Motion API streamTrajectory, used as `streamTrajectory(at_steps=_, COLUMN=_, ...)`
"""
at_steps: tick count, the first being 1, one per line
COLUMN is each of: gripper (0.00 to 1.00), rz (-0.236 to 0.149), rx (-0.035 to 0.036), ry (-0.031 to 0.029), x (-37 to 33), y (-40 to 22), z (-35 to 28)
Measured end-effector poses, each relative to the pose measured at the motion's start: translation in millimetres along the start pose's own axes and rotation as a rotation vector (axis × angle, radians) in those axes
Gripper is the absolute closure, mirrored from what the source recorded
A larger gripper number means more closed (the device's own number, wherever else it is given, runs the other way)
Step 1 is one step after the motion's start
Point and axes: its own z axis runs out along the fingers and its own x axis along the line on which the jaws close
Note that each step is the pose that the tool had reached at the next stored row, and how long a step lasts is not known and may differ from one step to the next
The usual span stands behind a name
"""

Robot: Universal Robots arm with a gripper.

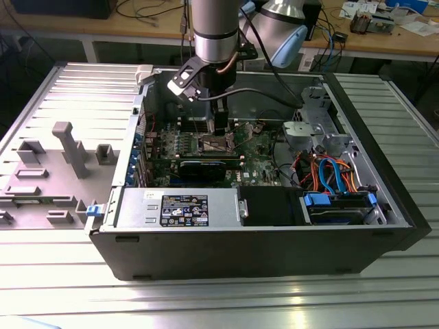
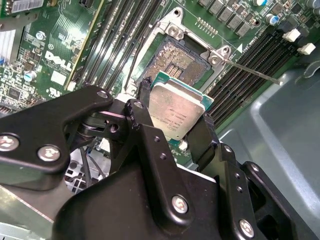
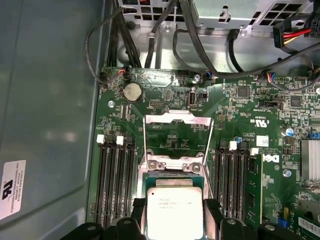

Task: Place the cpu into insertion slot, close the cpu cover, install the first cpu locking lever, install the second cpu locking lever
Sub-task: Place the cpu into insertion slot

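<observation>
The gripper [image 2: 176,106] is clamping the cpu [image 2: 174,114] by opposite edges close above the insertion slot [image 2: 172,59], likely needing it level and square, the slot's cpu cover [image 3: 177,134] standing open.

Landmark: boxy grey metal power supply [image 1: 180,208] with black label. Beyond it, long black card with green edge [image 1: 206,166]. Toward the exterior view's right, blue and orange cables [image 1: 330,173]; toward its left, grey moulded plastic tray [image 1: 75,192].
</observation>
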Motion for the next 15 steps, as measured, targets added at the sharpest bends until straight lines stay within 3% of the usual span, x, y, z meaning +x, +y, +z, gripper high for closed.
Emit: streamTrajectory(at_steps=15, gripper=0.45, rz=0.000, rx=0.0002, ry=-0.0019, x=0.0, y=-3.2, z=9.2)
